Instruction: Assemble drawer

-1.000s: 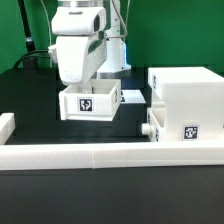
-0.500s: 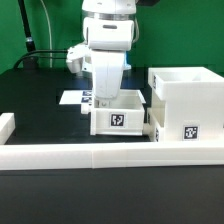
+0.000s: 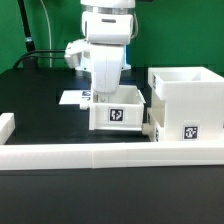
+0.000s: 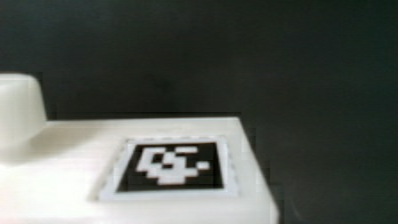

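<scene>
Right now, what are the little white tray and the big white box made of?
The tray and the housing both look like white plastic: smooth, matte, evenly coloured walls. Each carries a black-and-white tag, flat like printed paper, though that is uncertain.

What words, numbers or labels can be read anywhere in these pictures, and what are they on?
No words, brands or numbers can be read.
Tray under the hand: a black-and-white square tag, a pattern, not text.
Housing: a similar tag on its front, too small to read.
Marker board: tags mostly hidden, unreadable.
Wrist view: one tag, blurred, no letters.
</scene>
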Controlling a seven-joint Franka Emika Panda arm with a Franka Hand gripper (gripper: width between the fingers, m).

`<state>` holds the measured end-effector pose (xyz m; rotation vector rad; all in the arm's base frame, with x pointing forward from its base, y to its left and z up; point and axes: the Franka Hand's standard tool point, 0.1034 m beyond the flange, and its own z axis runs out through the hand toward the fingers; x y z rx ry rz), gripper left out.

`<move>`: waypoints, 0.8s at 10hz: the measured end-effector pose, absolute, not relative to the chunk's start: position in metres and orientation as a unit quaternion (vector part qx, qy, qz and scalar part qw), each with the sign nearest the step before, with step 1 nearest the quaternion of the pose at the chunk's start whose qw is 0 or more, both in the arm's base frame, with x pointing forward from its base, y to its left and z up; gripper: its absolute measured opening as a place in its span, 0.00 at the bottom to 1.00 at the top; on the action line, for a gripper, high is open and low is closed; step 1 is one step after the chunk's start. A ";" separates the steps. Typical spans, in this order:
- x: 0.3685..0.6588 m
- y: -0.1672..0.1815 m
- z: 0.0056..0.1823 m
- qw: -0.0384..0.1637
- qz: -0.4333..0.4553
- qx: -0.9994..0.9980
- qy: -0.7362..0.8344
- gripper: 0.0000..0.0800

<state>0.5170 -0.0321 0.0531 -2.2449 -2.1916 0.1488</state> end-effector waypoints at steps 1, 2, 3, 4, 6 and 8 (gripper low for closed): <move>0.519 -0.031 0.052 -0.005 0.039 -0.715 -0.699 0.06; 0.518 -0.031 0.052 -0.004 0.041 -0.715 -0.698 0.06; 0.520 -0.032 0.053 -0.008 0.035 -0.715 -0.698 0.06; 0.521 -0.030 0.052 -0.013 0.027 -0.715 -0.699 0.06; 0.521 -0.029 0.052 -0.016 0.021 -0.714 -0.699 0.06; 0.526 -0.028 0.059 -0.024 0.013 -0.715 -0.699 0.06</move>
